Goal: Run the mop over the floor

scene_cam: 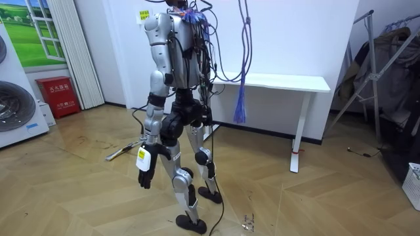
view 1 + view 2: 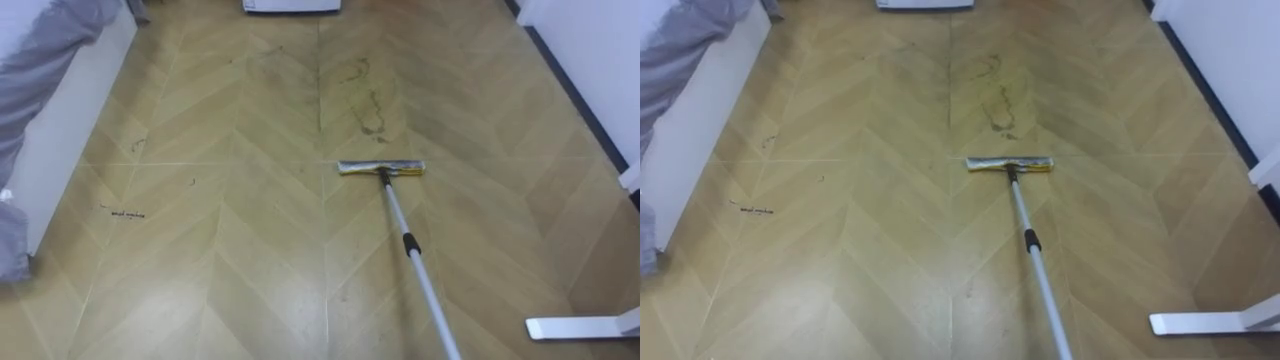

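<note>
- Currently the robot stands upright on the wood floor (image 1: 315,203), mid-room, with the white table (image 1: 282,82) at the floor's wall edge on the room view's right.
- Mop (image 2: 395,205): flat on the floor ahead of the robot, near the middle of the floor as the eye views show it.
- Mop head (image 2: 381,167): yellowish, lies crosswise, flat on the boards.
- Pole (image 2: 425,290): silver with a dark collar (image 2: 411,245) partway along. It runs from the head toward the robot and out at the bottom edge, right of centre. Can't tell what grips the near end.
- Smudged stain (image 2: 365,100): just beyond the mop head, toward the floor's far edge. The head sits short of it, not touching.
- Small dark mark (image 2: 128,213): well apart from the mop, toward the floor's left edge.
- Left hand (image 1: 146,172): hangs by the thigh in the room view, fingers loose and pointing down, holding nothing.
- Left edge of the floor: white furniture (image 2: 70,130) with grey cloth (image 2: 40,45) draped over it.
- Near right corner of the floor: white table foot (image 2: 580,327), clear of the pole.
- Room view's left: washing machine (image 1: 13,105) and red box (image 1: 58,95) against the wall.
</note>
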